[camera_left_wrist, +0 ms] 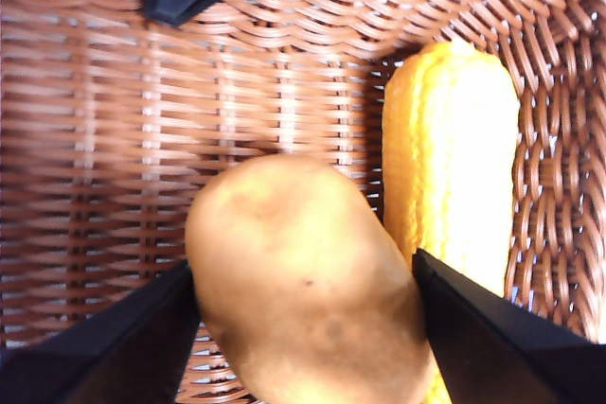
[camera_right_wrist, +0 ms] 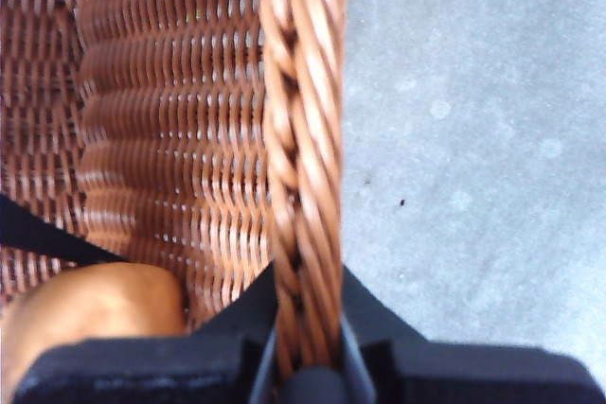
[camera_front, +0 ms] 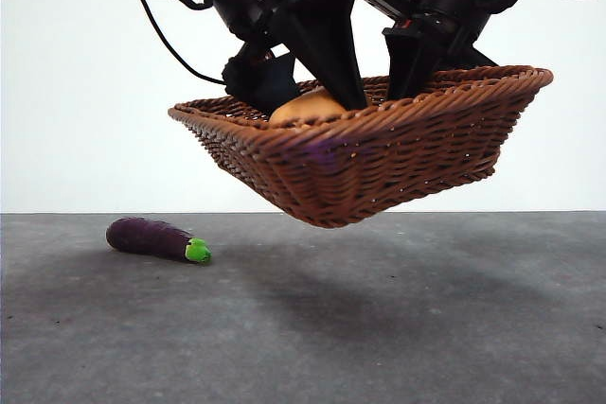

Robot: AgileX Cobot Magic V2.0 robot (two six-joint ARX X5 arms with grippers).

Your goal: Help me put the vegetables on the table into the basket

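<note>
- Basket (camera_front: 379, 153) is off the table (camera_front: 379, 328), tilted; R gripper (camera_right_wrist: 305, 347) clamped on its braided rim.
- L gripper (camera_left_wrist: 303, 319) inside basket, jaws pressed on both sides of potato (camera_left_wrist: 303, 281).
- Corn cob (camera_left_wrist: 454, 167) lies in basket just beside potato.
- Eggplant (camera_front: 156, 238) on table, apart from basket, green cap twd camera side.

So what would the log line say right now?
left gripper: holding brown oval potato over wicker basket | right gripper: lifting basket rim | purple eggplant: on table
</note>
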